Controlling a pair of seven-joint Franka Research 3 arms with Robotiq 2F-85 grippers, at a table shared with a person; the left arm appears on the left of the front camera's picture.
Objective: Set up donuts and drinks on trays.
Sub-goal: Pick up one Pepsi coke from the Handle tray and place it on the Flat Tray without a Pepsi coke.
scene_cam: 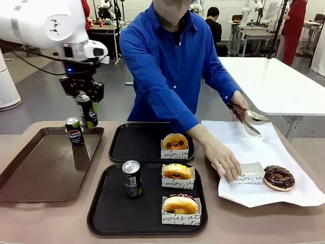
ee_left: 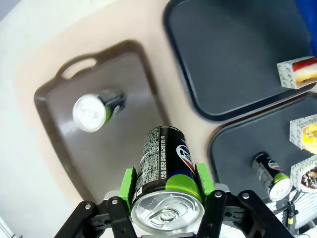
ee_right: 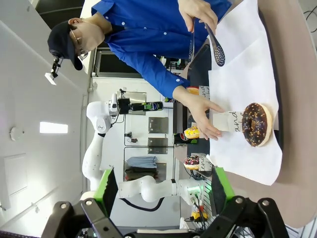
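Soda can (scene_cam: 88, 112) hangs clenched in the left gripper (ee_left: 166, 191) above the brown tray's (scene_cam: 30, 168) far right corner; right gripper (ee_right: 163, 186) gapes empty; tan tabletop (scene_cam: 51, 221), white table (scene_cam: 274, 86) behind

Soda can (ee_left: 166, 173): glossy dark metal, brushed silver top. Black tray (scene_cam: 106, 203): smooth plastic, slight sheen. Brown tray (scene_cam: 30, 173): probably plastic, reflective. Paper sheet (scene_cam: 264, 147): matt white. Chocolate donut (scene_cam: 278, 176): shiny glaze.

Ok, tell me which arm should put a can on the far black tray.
Left: the left gripper holds a can aloft beside the far black tray; the right gripper is open, facing the paper.
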